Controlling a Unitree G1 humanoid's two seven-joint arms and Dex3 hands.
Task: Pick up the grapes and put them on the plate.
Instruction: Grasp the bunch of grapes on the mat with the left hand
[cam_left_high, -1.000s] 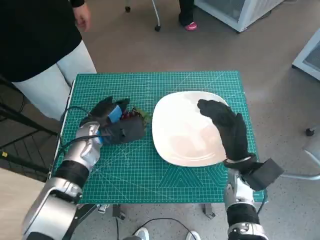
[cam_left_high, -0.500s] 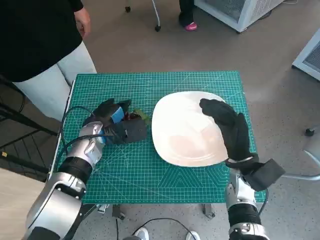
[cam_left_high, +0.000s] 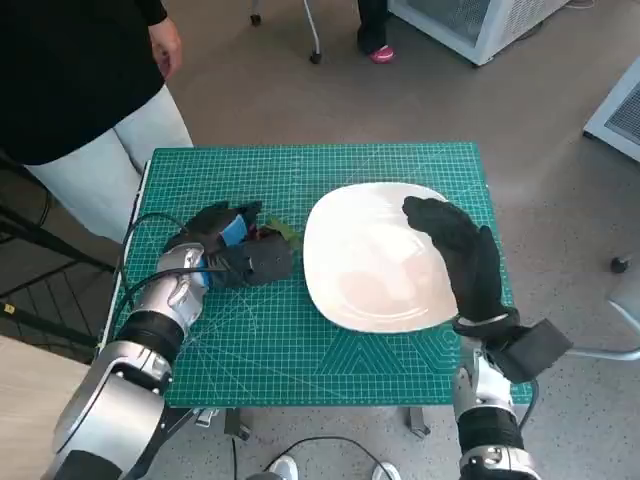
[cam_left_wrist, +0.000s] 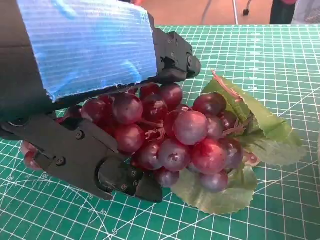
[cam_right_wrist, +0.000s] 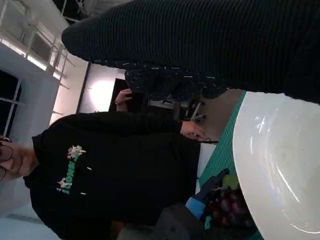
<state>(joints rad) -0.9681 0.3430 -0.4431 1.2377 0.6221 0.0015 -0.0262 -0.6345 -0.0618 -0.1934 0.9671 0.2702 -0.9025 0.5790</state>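
Observation:
A bunch of dark red grapes (cam_left_wrist: 175, 132) with green leaves (cam_left_wrist: 260, 135) lies on the green cutting mat, just left of the white plate (cam_left_high: 370, 280). My left hand (cam_left_high: 235, 250) is open around the bunch. One black finger (cam_left_wrist: 172, 55) lies over the grapes and another (cam_left_wrist: 95, 167) is on the other side. In the head view only a bit of the grapes (cam_left_high: 268, 232) shows past the hand. My gloved right hand (cam_left_high: 462, 258) hovers over the plate's right half, holding nothing. The right wrist view shows the glove (cam_right_wrist: 200, 45), the plate (cam_right_wrist: 280, 165) and the grapes (cam_right_wrist: 227, 206).
The mat (cam_left_high: 300, 340) covers the small table. A person in a black top (cam_left_high: 70, 90) stands close to the table's far left corner and also shows in the right wrist view (cam_right_wrist: 115, 165). A white cabinet (cam_left_high: 480, 25) stands beyond the table.
My right hand has slid a little toward the plate's right edge. The left hand has stayed on the grapes with hardly any shift.

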